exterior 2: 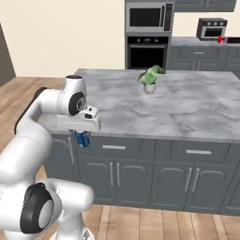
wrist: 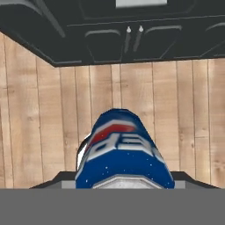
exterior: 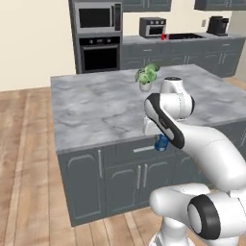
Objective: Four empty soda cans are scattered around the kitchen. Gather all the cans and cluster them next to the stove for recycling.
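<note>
At the upper left of the left base view stands a tall black built-in wall oven [exterior: 99,55] with a microwave [exterior: 97,17] over it. To its right, along the top, the back counter carries a grey toaster oven with round dials [exterior: 152,26], then a small red soda can [exterior: 164,36] just beside the flat black glass cooktop [exterior: 185,36], then a dark coffee machine [exterior: 217,25] at the upper right. A grey marble-topped island with dark grey cabinet doors [exterior: 96,108] spreads across the middle of the frame between the arm and that back counter. On it, right of centre, a small white pot [exterior: 145,86] holds a green leafy plant [exterior: 148,73].

Low at the island's front edge, the two-finger gripper [exterior: 160,140] is closed partway around a blue soda can with red and white lettering [exterior: 161,142], held clear of the counter; in the hand view that can sits at bottom centre above the wooden plank floor [wrist: 39,127].
</note>
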